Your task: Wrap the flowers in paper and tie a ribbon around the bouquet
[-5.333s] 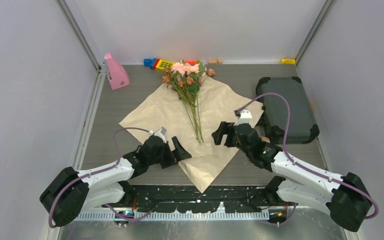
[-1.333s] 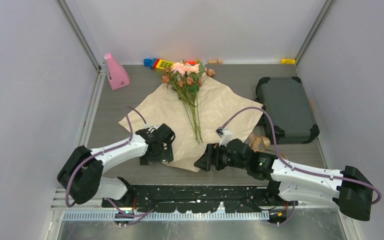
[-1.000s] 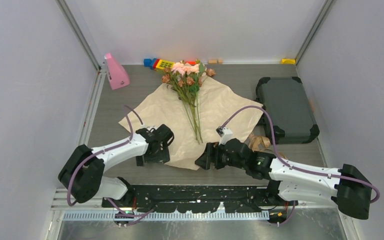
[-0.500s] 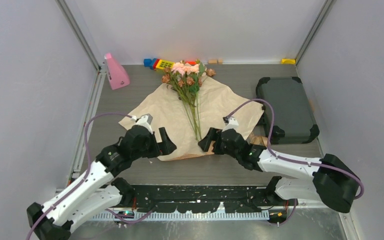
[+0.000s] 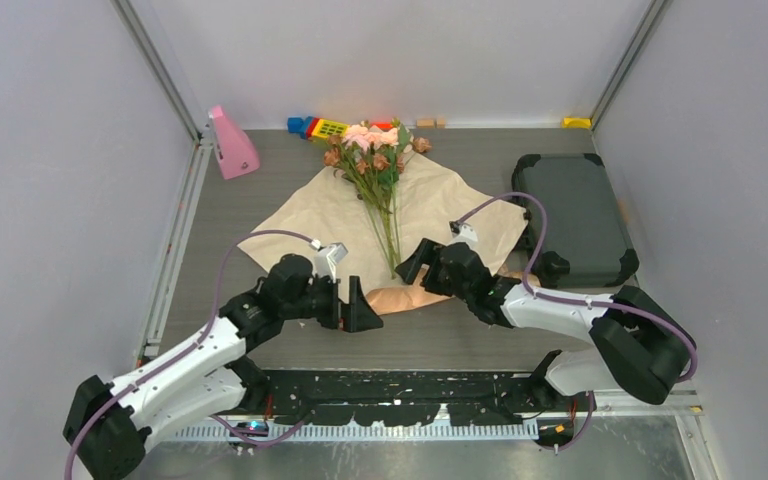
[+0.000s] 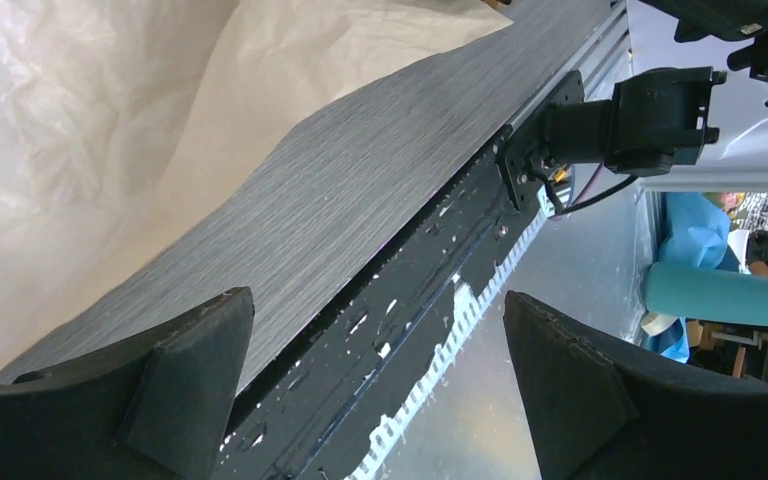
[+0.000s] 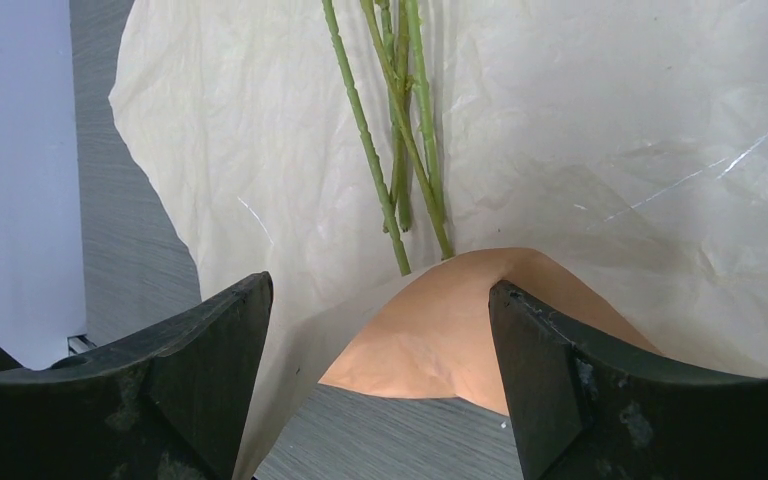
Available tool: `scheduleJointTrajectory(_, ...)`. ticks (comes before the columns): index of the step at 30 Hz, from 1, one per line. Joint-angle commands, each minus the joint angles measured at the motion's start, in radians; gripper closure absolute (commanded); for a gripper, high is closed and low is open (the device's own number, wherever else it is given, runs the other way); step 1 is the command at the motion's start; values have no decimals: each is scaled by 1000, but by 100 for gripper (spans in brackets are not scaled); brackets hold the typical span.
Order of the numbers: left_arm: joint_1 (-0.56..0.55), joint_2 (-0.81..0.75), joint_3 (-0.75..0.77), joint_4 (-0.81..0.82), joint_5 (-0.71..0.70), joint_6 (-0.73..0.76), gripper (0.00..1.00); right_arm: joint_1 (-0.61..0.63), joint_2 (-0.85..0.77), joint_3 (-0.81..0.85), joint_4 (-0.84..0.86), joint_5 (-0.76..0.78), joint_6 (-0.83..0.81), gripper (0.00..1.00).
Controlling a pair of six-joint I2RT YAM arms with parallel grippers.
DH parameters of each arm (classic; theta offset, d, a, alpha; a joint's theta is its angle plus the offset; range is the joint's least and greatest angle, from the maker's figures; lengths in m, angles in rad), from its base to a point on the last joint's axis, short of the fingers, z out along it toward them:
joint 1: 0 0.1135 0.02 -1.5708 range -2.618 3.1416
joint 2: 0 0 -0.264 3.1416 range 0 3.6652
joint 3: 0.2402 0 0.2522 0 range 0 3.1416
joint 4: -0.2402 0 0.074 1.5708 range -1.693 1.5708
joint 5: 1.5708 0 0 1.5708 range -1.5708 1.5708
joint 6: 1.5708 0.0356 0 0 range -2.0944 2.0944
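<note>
The flowers (image 5: 374,150) lie with pink and brownish-red heads at the far end of the paper (image 5: 440,210), which is spread beige face up. Their green stems (image 7: 401,150) run toward me. The paper's near corner (image 5: 405,298) is folded over and shows its peach face (image 7: 460,325). My right gripper (image 5: 422,270) stands open just behind that fold, which lies between its fingers without being pinched (image 7: 380,370). My left gripper (image 5: 350,305) is open at the fold's left end, holding nothing, and its wrist view (image 6: 380,385) looks along the table's near edge. The ribbon is hidden.
A dark hard case (image 5: 570,215) lies right of the paper, close to my right arm. A pink cone-shaped object (image 5: 230,145) stands at the back left. Coloured toy blocks (image 5: 318,127) and a yellow block (image 5: 577,122) line the back wall. The black rail (image 6: 430,300) borders the near edge.
The paper's near corner has been turned over, so its peach face now shows. My right gripper moved down toward the stem ends. My left gripper rose at the fold's left end, still open.
</note>
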Motion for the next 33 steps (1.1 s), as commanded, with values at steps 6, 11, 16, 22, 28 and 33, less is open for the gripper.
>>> scheduleJointTrajectory(6,-27,173,-7,159,-203,14,0,-9,-19,2,32,48,56,15)
scheduleJointTrajectory(11,-26,326,-1,222,-371,-13,1,-21,-73,4,33,-2,-41,13)
scheduleJointTrajectory(16,-26,407,20,248,-412,-18,2,-64,-211,8,-21,-74,-254,5)
scheduleJointTrajectory(22,-26,445,33,248,-421,-18,2,-85,-319,27,-166,-237,-561,1)
scheduleJointTrajectory(28,-26,474,59,231,-416,3,2,-142,-179,125,-353,-339,-704,1)
scheduleJointTrajectory(33,-26,475,64,218,-397,29,2,-231,-4,226,-394,-494,-703,2)
